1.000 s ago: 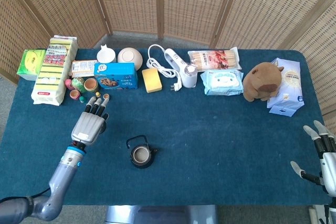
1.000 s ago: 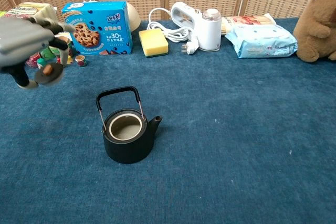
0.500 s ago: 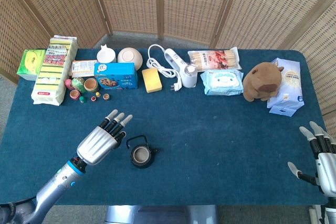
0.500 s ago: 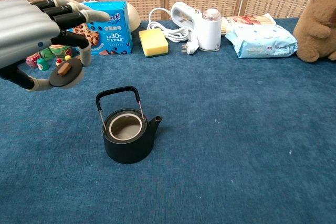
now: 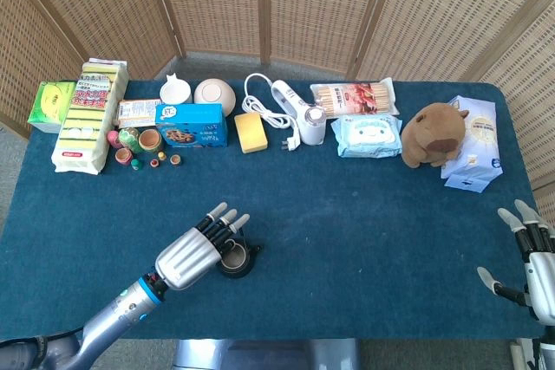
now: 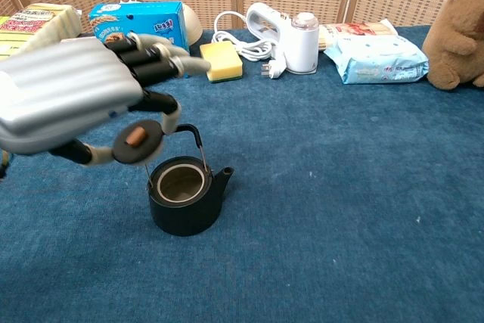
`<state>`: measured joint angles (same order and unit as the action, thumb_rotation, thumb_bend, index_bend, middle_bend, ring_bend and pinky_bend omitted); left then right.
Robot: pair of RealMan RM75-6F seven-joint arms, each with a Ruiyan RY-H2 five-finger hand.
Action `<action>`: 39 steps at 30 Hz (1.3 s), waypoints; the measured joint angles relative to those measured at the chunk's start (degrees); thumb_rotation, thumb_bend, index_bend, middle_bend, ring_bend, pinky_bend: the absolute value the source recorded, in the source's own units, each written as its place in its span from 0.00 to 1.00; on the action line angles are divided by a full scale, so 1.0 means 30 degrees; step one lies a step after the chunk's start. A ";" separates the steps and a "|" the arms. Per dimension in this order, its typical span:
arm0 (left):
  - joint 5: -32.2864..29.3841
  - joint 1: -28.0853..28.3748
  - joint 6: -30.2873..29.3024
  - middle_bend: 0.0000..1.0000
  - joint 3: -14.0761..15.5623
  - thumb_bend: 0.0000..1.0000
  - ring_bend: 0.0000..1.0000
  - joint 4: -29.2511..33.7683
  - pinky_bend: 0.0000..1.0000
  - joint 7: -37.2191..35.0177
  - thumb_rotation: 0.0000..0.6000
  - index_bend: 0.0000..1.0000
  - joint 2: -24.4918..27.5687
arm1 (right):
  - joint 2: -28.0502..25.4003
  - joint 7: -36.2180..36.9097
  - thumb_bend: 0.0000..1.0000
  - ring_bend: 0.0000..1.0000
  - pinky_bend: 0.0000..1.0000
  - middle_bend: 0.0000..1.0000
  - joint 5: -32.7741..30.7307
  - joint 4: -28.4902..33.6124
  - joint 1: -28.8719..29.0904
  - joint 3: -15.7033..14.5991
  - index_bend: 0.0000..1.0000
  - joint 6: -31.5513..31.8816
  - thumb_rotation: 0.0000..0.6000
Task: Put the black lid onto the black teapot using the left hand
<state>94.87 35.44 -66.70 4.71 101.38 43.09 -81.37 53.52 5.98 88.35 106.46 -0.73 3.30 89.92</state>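
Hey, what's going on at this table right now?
The robot's left hand holds a small round black lid with a brown knob just above the open black cast-iron teapot on the blue tablecloth. The lid is not seated yet. The right hand hangs open at the table's edge, holding nothing.

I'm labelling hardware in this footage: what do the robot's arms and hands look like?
The left robot hand has a ribbed silver back, black fingers and pale tips. Its arm is grey with a blue wrist ring. The right robot hand shows the same pale-tipped fingers.
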 measured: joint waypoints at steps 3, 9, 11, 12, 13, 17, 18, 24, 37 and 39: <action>-0.0045 0.0064 0.0465 0.00 -0.0017 0.23 0.00 -0.0194 0.04 0.0370 1.00 0.44 -0.0498 | -0.0037 0.0100 0.24 0.00 0.00 0.00 0.0034 0.0002 -0.0028 0.0002 0.12 0.0072 1.00; -0.0398 0.0106 0.1184 0.00 -0.0287 0.23 0.00 -0.0727 0.04 0.1253 1.00 0.44 -0.1490 | -0.0117 0.0314 0.24 0.00 0.00 0.00 0.0018 -0.0023 -0.0029 0.0022 0.12 0.0079 1.00; -0.0562 0.0123 0.1342 0.00 -0.0419 0.23 0.00 -0.0803 0.04 0.1500 1.00 0.44 -0.1644 | -0.0124 0.0327 0.24 0.00 0.00 0.00 0.0012 -0.0031 -0.0029 0.0024 0.12 0.0079 1.00; -0.0650 0.0129 0.1406 0.00 -0.0479 0.23 0.00 -0.0824 0.04 0.1609 1.00 0.44 -0.1703 | -0.0132 0.0344 0.24 0.00 0.00 0.00 0.0009 -0.0015 -0.0034 0.0022 0.12 0.0080 1.00; -0.0788 0.0138 0.1496 0.00 -0.0562 0.23 0.00 -0.0842 0.04 0.1746 1.00 0.44 -0.1781 | -0.0137 0.0353 0.24 0.00 0.00 0.00 0.0001 -0.0011 -0.0035 0.0022 0.12 0.0078 1.00; -0.1284 0.0149 0.1788 0.00 -0.0775 0.23 0.00 -0.0820 0.04 0.2282 1.00 0.44 -0.1955 | -0.0161 0.0395 0.24 0.00 0.00 0.00 0.0003 0.0000 -0.0040 0.0023 0.12 0.0086 1.00; -0.1435 0.0143 0.1859 0.00 -0.0815 0.23 0.00 -0.0789 0.04 0.2447 1.00 0.44 -0.1995 | -0.0167 0.0399 0.24 0.00 0.00 0.00 0.0000 0.0009 -0.0043 0.0025 0.12 0.0093 1.00; -0.2154 0.0129 0.2213 0.00 -0.1082 0.23 0.00 -0.0700 0.04 0.3141 1.00 0.44 -0.2405 | -0.0194 0.0438 0.24 0.00 0.00 0.00 0.0017 0.0018 -0.0057 0.0010 0.12 0.0106 1.00; -0.2921 0.0100 0.2355 0.00 -0.1296 0.23 0.00 -0.0407 0.04 0.3932 1.00 0.44 -0.2591 | -0.0250 0.0535 0.24 0.00 0.00 0.00 -0.0005 0.0070 -0.0076 0.0015 0.12 0.0125 1.00; -0.3080 0.0108 0.2407 0.00 -0.1322 0.23 0.00 -0.0365 0.04 0.4038 1.00 0.43 -0.2610 | -0.0262 0.0543 0.24 0.00 0.00 0.00 -0.0023 0.0082 -0.0085 0.0023 0.12 0.0140 1.00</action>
<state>85.63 35.76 -59.48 0.74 100.28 55.21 -89.20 52.73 7.61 88.28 106.70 -0.98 3.37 90.34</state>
